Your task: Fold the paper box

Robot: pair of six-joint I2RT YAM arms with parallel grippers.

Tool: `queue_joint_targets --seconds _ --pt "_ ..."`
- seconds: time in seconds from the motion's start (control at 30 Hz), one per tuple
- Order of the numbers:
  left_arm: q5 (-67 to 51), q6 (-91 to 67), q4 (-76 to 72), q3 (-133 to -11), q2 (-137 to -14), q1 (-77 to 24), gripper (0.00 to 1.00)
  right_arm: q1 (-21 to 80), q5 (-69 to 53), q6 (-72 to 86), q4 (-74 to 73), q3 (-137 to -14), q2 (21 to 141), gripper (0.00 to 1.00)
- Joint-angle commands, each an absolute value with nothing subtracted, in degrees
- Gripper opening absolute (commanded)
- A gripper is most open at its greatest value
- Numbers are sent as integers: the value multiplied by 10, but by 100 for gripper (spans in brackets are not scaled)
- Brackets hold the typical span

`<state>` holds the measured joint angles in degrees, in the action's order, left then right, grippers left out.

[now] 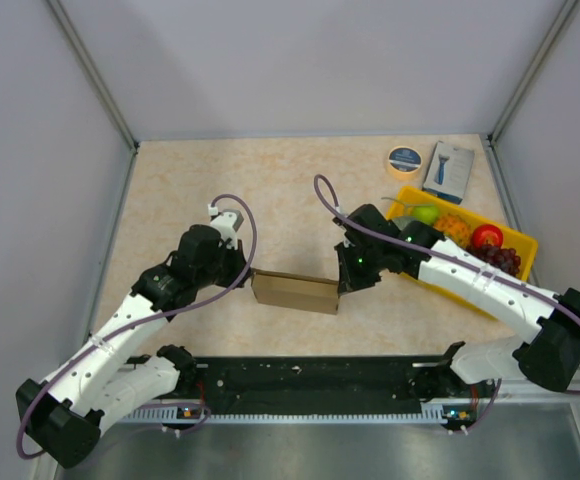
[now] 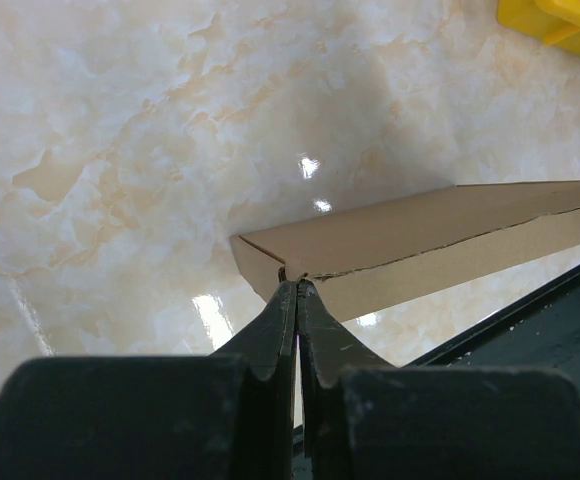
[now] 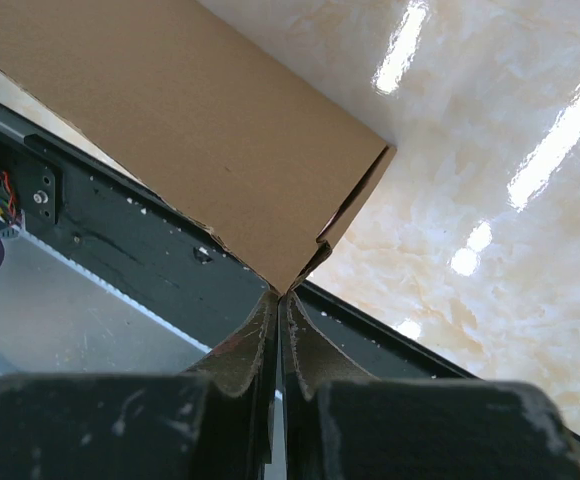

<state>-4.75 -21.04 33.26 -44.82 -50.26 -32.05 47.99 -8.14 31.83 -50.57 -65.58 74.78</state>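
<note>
Our left claw [image 2: 292, 285] and right claw [image 3: 282, 295], reaching inward on bent arms, each pinch an opposite end of the paper box [image 1: 295, 291] near the bench [image 1: 220, 180] edge.

The plain brown cardboard paper box [image 1: 294, 291] is seen as matt and smooth with fibrous cut edges, the beige marble-patterned tabletop [image 1: 220, 180] as glossy with bright reflections, the yellow tray [image 2: 560, 18] as smooth plastic, and the black fingers [image 3: 240, 350] of the right gripper [image 3: 280, 293] as dull, scuffed plastic.
</note>
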Motion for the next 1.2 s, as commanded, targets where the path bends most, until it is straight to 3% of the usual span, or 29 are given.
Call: queue_joint_targets --seconds 0.0,0.67,1.17 --pt "-49 -217 314 -450 -500 -327 4 487 -79 332 -474 -657 747 0" --pt "-37 -273 295 -425 -487 -344 4 522 13 284 -488 -638 748 0" --pt "39 -254 320 -423 -469 -367 4 524 3 285 -477 -634 750 0"
